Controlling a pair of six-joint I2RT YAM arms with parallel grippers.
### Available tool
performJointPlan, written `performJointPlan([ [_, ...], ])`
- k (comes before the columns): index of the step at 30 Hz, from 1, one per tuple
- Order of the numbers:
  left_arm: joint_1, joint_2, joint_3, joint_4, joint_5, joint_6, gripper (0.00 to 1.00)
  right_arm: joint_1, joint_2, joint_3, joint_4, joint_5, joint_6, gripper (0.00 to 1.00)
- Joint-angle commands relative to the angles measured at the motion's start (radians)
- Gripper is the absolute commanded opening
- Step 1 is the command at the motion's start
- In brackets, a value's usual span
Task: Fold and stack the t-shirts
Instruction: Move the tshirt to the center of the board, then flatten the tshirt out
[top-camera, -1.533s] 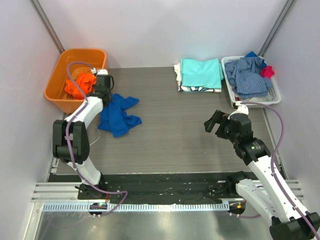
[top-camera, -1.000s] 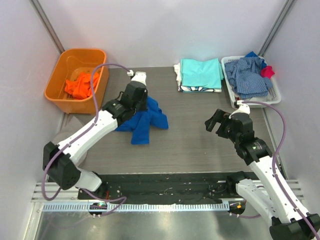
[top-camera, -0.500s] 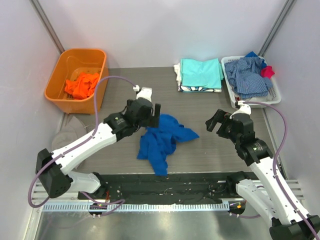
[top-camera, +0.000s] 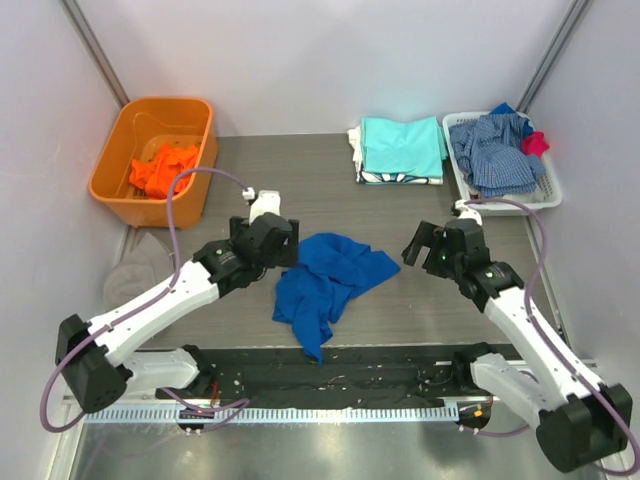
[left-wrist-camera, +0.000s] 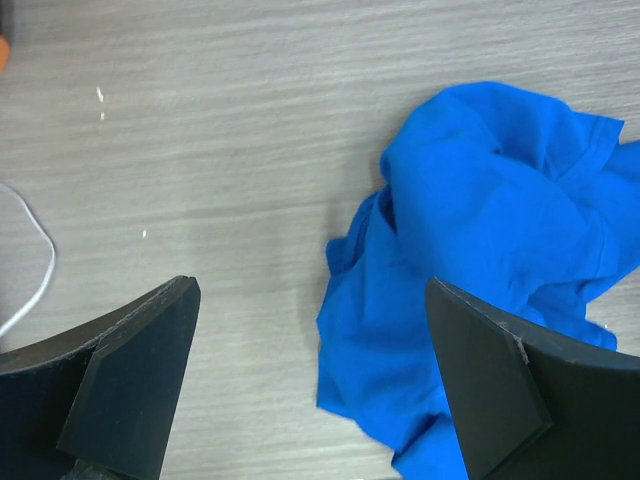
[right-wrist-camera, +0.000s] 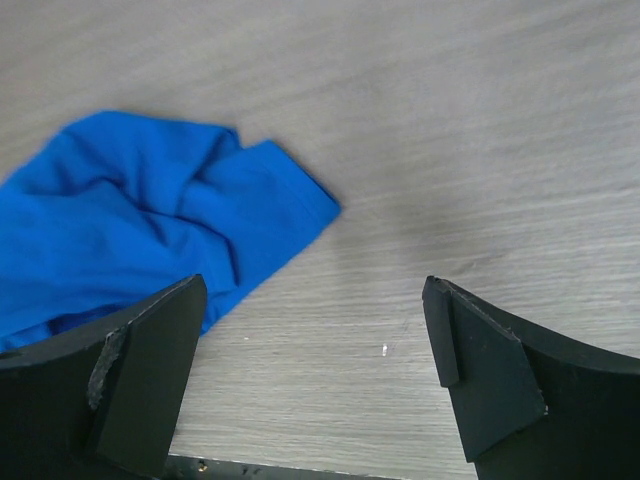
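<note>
Left gripper (top-camera: 284, 241) released blue t-shirt (top-camera: 330, 272), pulled back.

Grey wood-grain table (top-camera: 400, 215). Plain pale walls: far wall (top-camera: 330, 60), left wall (top-camera: 40, 150), right wall (top-camera: 605, 150). Metal struts (top-camera: 95, 45) slant in far corners. Black strip (top-camera: 330, 365) on near edge, aluminium rail (top-camera: 330, 412) nearer. Even, soft light.

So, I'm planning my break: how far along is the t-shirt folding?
Done: a folded stack, aqua on top, sits at the far side of the table. In hand: the blue t-shirt lies crumpled mid-table between the left tool and right tool, both open, neither gripping it. Left: flattening, folding and stacking that one, then the orange t-shirt lying in the orange bin.
</note>
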Motion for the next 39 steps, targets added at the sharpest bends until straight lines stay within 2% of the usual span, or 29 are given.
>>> performJointPlan([
  [1,0.002,-0.077,-0.046,-0.032,-0.001,-0.069,1.0,0.006,0.112,-0.063,0.086,-0.035,0.048,1.0],
  [6,0.002,-0.131,-0.088,-0.047,0.019,-0.106,1.0,0.006,0.253,-0.06,0.183,-0.052,0.059,0.98],
  [10,0.002,-0.157,-0.099,-0.06,0.025,-0.109,1.0,0.008,0.388,-0.039,0.237,-0.15,0.042,0.96],
  [21,0.001,-0.179,-0.114,-0.063,0.028,-0.114,1.0,0.026,0.536,-0.036,0.338,-0.18,0.035,0.87],
  [25,0.004,-0.183,-0.114,-0.064,0.031,-0.114,1.0,0.029,0.594,-0.022,0.357,-0.189,0.033,0.76],
  [33,0.002,-0.223,-0.119,-0.099,0.017,-0.117,1.0,0.044,0.671,0.004,0.372,-0.2,0.031,0.65],
  [36,0.002,-0.235,-0.123,-0.109,0.013,-0.123,1.0,0.049,0.672,0.003,0.371,-0.203,0.034,0.53],
  [39,0.002,-0.246,-0.126,-0.115,0.014,-0.129,1.0,0.054,0.674,0.0,0.369,-0.209,0.036,0.28],
])
